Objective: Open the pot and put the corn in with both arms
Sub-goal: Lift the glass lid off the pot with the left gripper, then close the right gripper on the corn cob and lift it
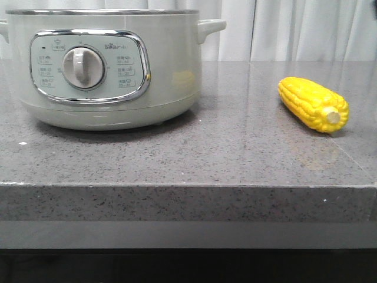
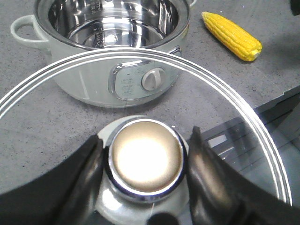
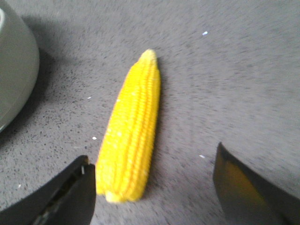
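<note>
The pale grey-green pot [image 1: 112, 65] stands at the table's left with no lid on it; its steel inside [image 2: 115, 23] shows bare in the left wrist view. My left gripper [image 2: 145, 138] is shut on the round metal knob [image 2: 146, 157] of the glass lid [image 2: 234, 108], held up in the air on the near side of the pot. The yellow corn [image 1: 313, 104] lies on the table to the right. My right gripper [image 3: 153, 159] hangs open over the corn [image 3: 131, 131], whose stub end lies close to one finger without touching it. Only a blurred bit of my right gripper shows in the front view, at the top right corner.
The grey speckled table ends at a front edge [image 1: 188, 186] near the camera. White curtains [image 1: 294, 29] hang behind. The pot's side [image 3: 14, 70] is a short way from the corn. Beyond the table's edge lies a dark lower level [image 2: 281, 108].
</note>
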Controlling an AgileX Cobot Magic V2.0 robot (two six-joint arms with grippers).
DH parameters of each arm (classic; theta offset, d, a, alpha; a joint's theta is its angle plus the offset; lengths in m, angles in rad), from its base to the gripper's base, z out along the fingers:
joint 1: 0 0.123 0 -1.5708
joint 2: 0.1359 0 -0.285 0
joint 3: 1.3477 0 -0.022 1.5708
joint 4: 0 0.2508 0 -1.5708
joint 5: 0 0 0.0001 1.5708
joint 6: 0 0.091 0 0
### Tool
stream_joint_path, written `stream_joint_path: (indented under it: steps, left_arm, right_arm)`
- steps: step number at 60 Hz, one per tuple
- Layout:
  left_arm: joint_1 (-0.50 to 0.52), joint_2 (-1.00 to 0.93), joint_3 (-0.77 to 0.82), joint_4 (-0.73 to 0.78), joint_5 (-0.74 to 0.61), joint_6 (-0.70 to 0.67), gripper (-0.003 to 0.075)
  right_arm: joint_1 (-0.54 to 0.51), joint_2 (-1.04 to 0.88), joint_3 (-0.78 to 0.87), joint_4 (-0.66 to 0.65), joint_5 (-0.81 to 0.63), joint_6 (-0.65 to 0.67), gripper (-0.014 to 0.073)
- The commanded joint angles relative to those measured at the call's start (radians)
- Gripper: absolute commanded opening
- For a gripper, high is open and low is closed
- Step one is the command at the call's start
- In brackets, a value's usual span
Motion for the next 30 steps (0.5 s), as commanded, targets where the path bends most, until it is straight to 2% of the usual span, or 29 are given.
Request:
stream_joint_path:
  steps: [1, 16, 30]
  left_arm:
    - [-0.005, 0.004, -0.035, -0.032, -0.149, -0.006, 0.0209]
    - [-0.005, 0.004, -0.035, -0.032, -0.149, -0.006, 0.0209]
    - [-0.005, 0.004, -0.035, -0.032, -0.149, -0.006, 0.0209]
  right_arm:
    - [0.022, 0.095, -0.099, 0.032, -0.033, -0.008, 0.0544]
    - [0.077, 0.319, -0.208, 0.041, -0.021, -0.008, 0.0544]
    - [0.080, 0.419, -0.240, 0.041, -0.018, -0.008, 0.0537]
